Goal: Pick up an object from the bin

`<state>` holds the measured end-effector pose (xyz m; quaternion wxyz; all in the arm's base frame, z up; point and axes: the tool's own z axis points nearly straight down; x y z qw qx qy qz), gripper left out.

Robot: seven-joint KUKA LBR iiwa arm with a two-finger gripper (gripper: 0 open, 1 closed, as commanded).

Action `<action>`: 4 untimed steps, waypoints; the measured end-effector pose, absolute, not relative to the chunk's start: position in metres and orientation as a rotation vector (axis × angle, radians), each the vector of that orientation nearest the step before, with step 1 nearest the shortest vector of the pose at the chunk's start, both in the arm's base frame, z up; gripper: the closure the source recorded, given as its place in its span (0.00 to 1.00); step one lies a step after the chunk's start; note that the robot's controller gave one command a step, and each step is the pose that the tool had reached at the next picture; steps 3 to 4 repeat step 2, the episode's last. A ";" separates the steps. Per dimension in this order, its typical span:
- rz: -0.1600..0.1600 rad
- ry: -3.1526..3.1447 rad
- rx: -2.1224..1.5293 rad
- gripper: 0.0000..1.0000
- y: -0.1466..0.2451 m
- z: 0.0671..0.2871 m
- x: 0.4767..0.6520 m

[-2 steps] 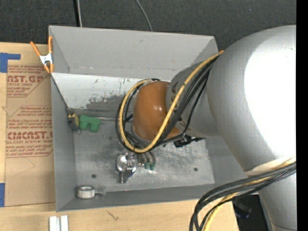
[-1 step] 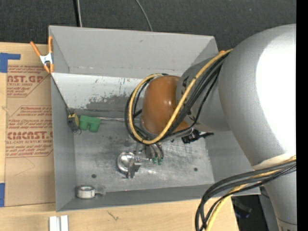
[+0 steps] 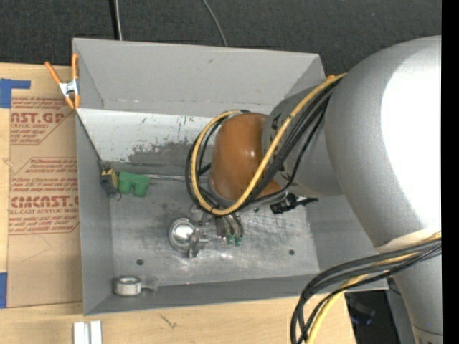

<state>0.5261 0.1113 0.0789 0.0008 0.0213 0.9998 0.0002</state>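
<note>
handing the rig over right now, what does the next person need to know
Gripper: low over the middle of the bin floor, right beside a shiny silver round piece; no hold visible.
Other things: green block by the left wall, small ring in the near left corner.
Done: gripper is down inside the bin.
Left: grasp one thing and lift it out.

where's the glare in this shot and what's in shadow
camera view: strongest glare on the shiny round metal thing mid-floor, beside the end effector; the arm's white shell gleams brightly too; the green block by the left wall is evenly lit; the bin floor under the arm looks darker, shadowed.
</note>
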 end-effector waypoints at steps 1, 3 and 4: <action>0.005 3.131 0.051 1.00 0.113 0.192 0.542; 0.004 3.129 0.043 1.00 0.101 0.372 0.557; 0.004 3.129 0.043 1.00 0.101 0.372 0.557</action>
